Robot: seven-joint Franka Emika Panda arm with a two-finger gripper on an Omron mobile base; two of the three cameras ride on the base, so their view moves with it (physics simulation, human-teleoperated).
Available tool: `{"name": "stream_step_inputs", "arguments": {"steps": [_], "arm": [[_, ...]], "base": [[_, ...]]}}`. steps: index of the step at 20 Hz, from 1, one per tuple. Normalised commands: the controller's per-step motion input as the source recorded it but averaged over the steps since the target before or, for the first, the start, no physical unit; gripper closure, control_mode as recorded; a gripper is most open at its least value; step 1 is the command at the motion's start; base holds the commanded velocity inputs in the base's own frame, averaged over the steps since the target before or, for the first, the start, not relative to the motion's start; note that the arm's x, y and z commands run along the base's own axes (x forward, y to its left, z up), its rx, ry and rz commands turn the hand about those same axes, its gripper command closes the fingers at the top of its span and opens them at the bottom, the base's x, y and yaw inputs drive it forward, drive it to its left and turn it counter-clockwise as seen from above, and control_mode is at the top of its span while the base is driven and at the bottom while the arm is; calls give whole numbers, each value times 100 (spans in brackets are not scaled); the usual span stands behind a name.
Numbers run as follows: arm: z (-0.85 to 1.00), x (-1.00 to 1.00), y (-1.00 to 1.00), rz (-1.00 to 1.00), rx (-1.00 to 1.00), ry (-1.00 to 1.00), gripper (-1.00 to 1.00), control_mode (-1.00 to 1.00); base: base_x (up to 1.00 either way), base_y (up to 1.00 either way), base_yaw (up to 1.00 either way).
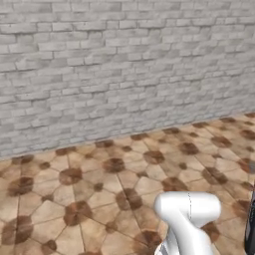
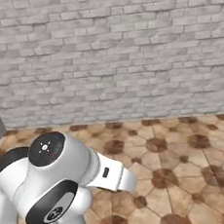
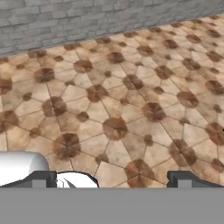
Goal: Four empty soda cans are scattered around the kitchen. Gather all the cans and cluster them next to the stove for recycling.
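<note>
End effector [image 3: 113, 180] spread wide with two dark fingertips [image 3: 39, 179] apart, gripping nothing, above tiled floor [image 3: 118, 96] near one brick wall [image 3: 65, 22].

A dark object [image 1: 250, 226] is cut off by the right edge.

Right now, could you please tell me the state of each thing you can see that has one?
end effector: open, fingertips wide apart, holding nothing, aimed at bare floor.
arm: folded close over the base, touching nothing.
tiled floor: brown patterned tiles, bare ahead of the end effector.
brick wall: grey, unbroken, meets the floor.
</note>
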Motion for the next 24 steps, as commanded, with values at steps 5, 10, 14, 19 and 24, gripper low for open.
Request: {"name": "stream_step_inputs", "arguments": {"steps": [5, 10, 14, 19, 24], "arm": [[0, 0, 0, 0, 0, 0, -100, 100], [0, 0, 0, 0, 0, 0, -100, 100], [0, 0, 0, 0, 0, 0, -100, 100], [0, 0, 0, 0, 0, 0, -100, 100], [0, 0, 0, 0, 0, 0, -100, 100]], "base": [[81, 0, -38], [89, 0, -41], [92, 3, -41], [90, 6, -40], [83, 11, -42]]}}
